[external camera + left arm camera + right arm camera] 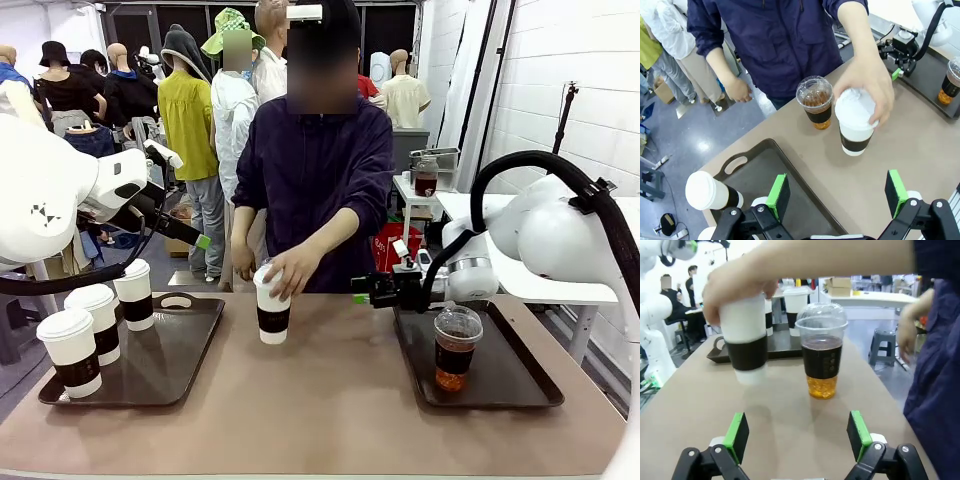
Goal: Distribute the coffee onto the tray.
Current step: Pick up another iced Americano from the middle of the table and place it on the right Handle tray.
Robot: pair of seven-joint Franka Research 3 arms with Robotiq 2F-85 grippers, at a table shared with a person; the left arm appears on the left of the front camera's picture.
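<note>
A person's hand (293,270) grips a white sleeved coffee cup (272,312) (855,125) (746,345) at mid-table. A clear dome-lidded cup (816,102) (822,360) stands just behind it, on the person's side. Three white cups (95,322) stand on the left tray (190,345) (765,167), and a clear cup (457,347) stands on the right tray (510,375). My left gripper (185,200) (836,192) hangs open above the left tray's inner edge. My right gripper (365,290) (797,432) is open and low at the right tray's far corner, pointing at the two middle cups.
The person (315,170) stands at the table's far edge, the other hand (737,90) hanging below it. A side table (425,195) with a jar stands behind on the right. Bare tabletop (330,410) lies in front of the two middle cups.
</note>
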